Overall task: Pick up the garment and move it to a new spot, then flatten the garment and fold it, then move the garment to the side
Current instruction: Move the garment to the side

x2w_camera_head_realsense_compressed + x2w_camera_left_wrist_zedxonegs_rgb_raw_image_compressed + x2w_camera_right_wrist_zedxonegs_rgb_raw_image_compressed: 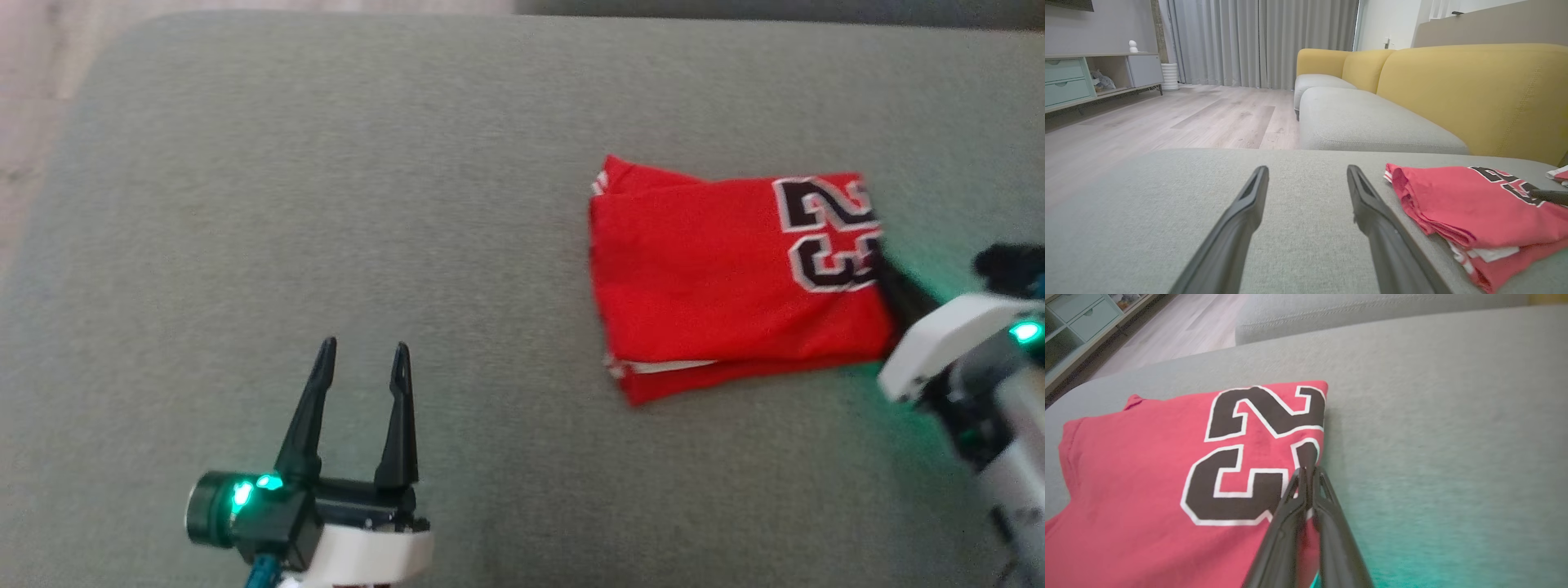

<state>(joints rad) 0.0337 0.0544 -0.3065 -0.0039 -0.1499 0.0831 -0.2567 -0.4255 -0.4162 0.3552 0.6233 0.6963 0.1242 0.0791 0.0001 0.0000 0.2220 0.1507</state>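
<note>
The folded red shirt (718,278) lay on the grey cushion (326,204), right of centre in the head view, black numerals (829,237) uppermost. The right claw (1308,469) had its 2 fingers pressed together at the shirt's numbered edge; whether cloth sat between them could not be told. The left claw (363,351), fingers spread, hovered over bare cushion, well apart from the shirt.

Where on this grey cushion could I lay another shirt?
The widest free patch is the cushion left of the red jersey, beyond the open left jaws. A bare strip also runs behind the jersey. Crowded: the jersey's right edge, where the right jaws pinch it shut.
</note>
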